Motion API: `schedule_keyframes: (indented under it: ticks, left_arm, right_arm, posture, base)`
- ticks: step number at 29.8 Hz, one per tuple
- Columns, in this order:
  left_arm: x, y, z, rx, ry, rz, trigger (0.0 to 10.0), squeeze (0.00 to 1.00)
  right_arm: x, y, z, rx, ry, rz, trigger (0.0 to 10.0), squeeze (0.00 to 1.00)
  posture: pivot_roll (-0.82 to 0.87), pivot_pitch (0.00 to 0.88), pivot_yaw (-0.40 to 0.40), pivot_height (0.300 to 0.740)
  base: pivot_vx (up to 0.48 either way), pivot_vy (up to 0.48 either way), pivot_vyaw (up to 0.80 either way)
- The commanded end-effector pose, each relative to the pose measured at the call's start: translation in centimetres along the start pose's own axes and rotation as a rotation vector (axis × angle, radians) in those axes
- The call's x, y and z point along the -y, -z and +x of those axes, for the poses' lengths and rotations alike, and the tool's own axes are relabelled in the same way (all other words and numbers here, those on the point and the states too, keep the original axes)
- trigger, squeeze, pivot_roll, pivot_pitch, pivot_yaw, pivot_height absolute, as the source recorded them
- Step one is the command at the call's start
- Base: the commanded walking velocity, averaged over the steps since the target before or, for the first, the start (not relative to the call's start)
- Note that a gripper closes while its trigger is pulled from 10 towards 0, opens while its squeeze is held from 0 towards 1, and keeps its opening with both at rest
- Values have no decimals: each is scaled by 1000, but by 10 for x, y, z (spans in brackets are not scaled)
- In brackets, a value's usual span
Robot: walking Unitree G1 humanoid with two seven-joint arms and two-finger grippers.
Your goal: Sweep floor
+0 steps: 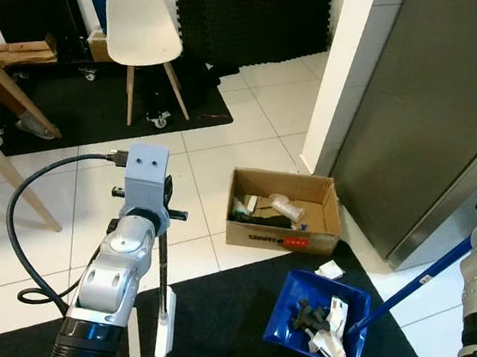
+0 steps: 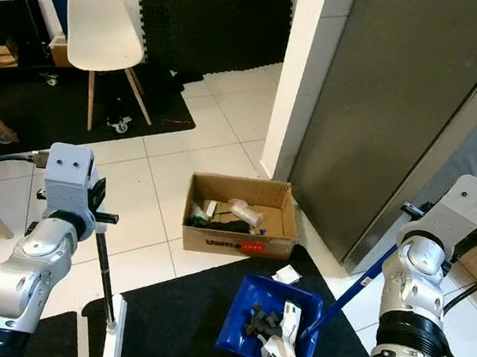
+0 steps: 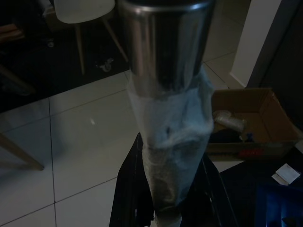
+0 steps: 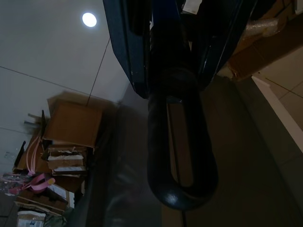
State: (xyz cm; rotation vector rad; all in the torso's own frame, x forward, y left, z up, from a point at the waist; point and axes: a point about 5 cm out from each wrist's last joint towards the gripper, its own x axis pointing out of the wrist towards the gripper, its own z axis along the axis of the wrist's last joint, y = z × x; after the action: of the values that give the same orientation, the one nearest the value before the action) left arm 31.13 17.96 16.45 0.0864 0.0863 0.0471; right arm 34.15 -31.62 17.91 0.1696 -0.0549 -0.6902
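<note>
My left gripper [image 3: 168, 203] is shut on the broom handle [image 3: 165, 94], a silver tube wrapped in clear plastic. The thin black broom stick [image 1: 162, 278] runs down to a white brush head [image 1: 166, 334] resting on the black mat [image 1: 229, 333]. My right gripper [image 4: 171, 80] is shut on the looped end of the blue dustpan handle [image 1: 416, 283]. The blue dustpan [image 1: 287, 305] sits on the mat and holds black scraps and crumpled white paper [image 1: 323, 324]. A small white paper scrap [image 1: 329, 270] lies on the mat just behind the pan.
An open cardboard box [image 1: 286, 179] with rubbish stands on the tiles beyond the dustpan. A grey cabinet [image 1: 434, 123] and white pillar [image 1: 340, 78] close the right side. A white chair [image 1: 140, 17], wooden table leg [image 1: 7, 169] and black cable [image 1: 18, 205] are to the left.
</note>
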Motion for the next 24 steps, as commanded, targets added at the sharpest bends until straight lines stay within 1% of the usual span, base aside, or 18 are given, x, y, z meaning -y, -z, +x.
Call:
schedule_keyframes:
  ticks: [1,24]
  left_arm:
    - [-1,-6,-2,43,-7,24,10000,0]
    - [-3,-7,0,41,-12,23,10000,0]
  right_arm:
    - [-3,-10,2,40,-7,26,10000,0]
    - [-4,-8,3,40,-14,29,10000,0]
  posture:
    - [40,96,35,740]
    - [40,94,39,740]
  base:
    - [480,0,0]
    - [480,0,0]
